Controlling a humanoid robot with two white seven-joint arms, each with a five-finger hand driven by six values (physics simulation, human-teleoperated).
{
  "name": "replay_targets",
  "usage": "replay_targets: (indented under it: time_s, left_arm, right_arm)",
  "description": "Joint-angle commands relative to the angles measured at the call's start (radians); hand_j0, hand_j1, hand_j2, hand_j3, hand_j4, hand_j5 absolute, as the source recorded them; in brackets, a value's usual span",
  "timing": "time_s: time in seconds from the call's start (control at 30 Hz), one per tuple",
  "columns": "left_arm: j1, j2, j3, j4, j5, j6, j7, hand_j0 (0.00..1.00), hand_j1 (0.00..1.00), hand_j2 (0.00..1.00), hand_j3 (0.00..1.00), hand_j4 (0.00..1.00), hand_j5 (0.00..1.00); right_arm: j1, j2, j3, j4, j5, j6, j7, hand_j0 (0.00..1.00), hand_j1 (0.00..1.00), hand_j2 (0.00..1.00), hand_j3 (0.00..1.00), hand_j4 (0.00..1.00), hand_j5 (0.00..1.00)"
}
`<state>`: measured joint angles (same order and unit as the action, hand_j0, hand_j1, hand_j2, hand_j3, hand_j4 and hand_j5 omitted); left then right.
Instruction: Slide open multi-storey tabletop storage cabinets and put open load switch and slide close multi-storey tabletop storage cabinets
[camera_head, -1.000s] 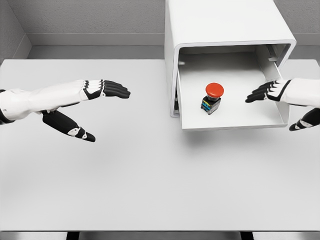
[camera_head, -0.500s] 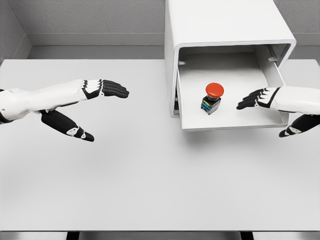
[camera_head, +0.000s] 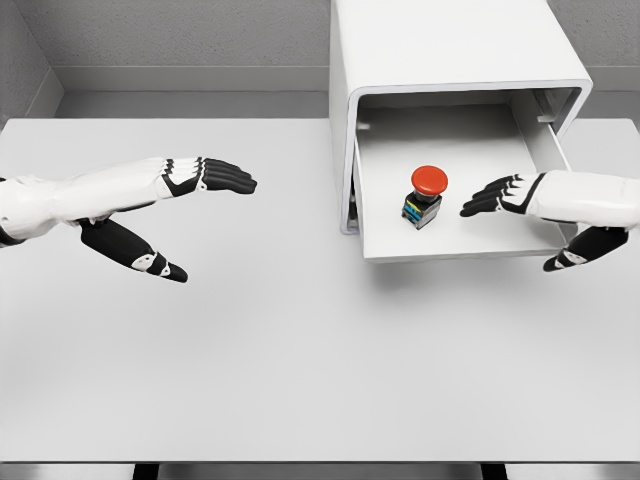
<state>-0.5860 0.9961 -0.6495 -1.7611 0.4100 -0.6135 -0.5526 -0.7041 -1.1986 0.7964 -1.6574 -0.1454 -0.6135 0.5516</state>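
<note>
A white storage cabinet (camera_head: 455, 45) stands at the back right of the table, its drawer (camera_head: 460, 243) pulled out toward me. Inside the drawer stands the load switch (camera_head: 425, 196), a dark body with a red mushroom button on top. My right hand (camera_head: 500, 205) reaches in from the right over the drawer, fingers spread flat and holding nothing, its fingertips (camera_head: 470, 208) a short way right of the switch. My left hand (camera_head: 190, 205) hovers over the table at the left, open and empty, far from the cabinet.
The white table (camera_head: 300, 350) stretches wide in front of the drawer. A grey wall runs behind the cabinet.
My right hand has slid leftward and slightly down over the drawer, closing on the switch. The left hand has barely shifted. The switch and drawer stayed put.
</note>
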Motion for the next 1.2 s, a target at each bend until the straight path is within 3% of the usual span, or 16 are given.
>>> replay_targets:
  time_s: [0.0,0.6,1.17]
  left_arm:
    - [0.0,0.001,0.001,0.0,0.007,0.003,0.0,1.0,1.0,1.0,1.0,1.0,1.0]
    - [0.002,-0.001,-0.002,0.002,0.007,0.003,0.0,1.0,1.0,1.0,1.0,1.0,1.0]
    - [0.002,-0.002,-0.001,0.005,0.007,0.003,0.0,1.0,1.0,1.0,1.0,1.0,1.0]
  right_arm:
    - [0.0,0.008,-0.005,0.004,0.003,0.003,-0.001,1.0,1.0,1.0,1.0,1.0,1.0]
    - [-0.035,0.074,-0.006,0.08,0.078,0.003,-0.001,1.0,1.0,1.0,1.0,1.0,1.0]
    - [-0.107,0.192,-0.005,0.232,0.145,0.003,0.008,1.0,1.0,1.0,1.0,1.0,1.0]
